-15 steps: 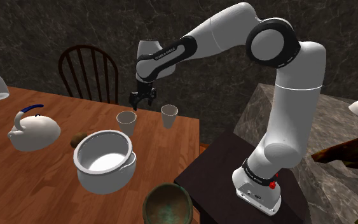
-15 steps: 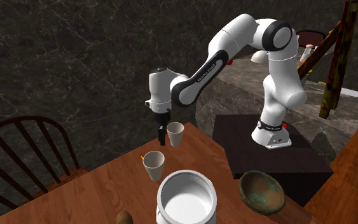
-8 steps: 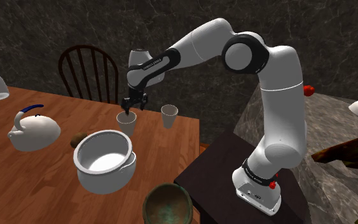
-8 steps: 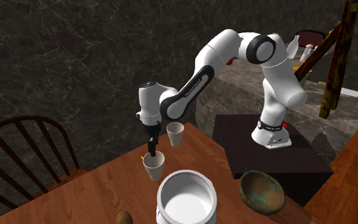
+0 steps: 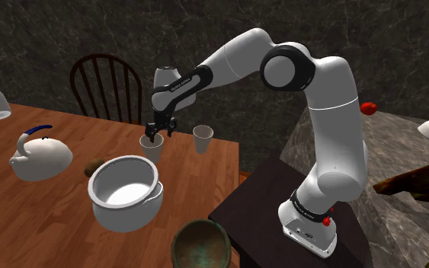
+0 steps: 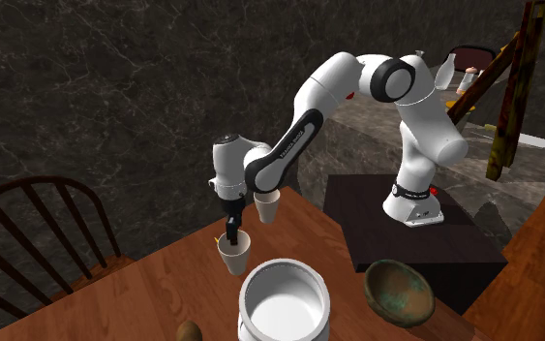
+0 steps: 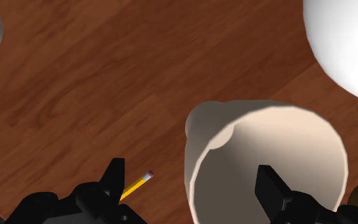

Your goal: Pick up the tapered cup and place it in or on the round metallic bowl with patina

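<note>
Fingers apart, straddling tapered cup wall: one inside, one outside.

your shoulder view looks down, stand at 4 o'clock; the second faces it across the shared table; wrist sits close above.

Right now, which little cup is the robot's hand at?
The cup beside the big white pot: the open gripper straddles its rim. The other cup stands apart from the gripper.

Wooden table — white pot, blue-handled kettle, pale cup, second cup nearby, greenish bowl at the edge, pencil.
</note>
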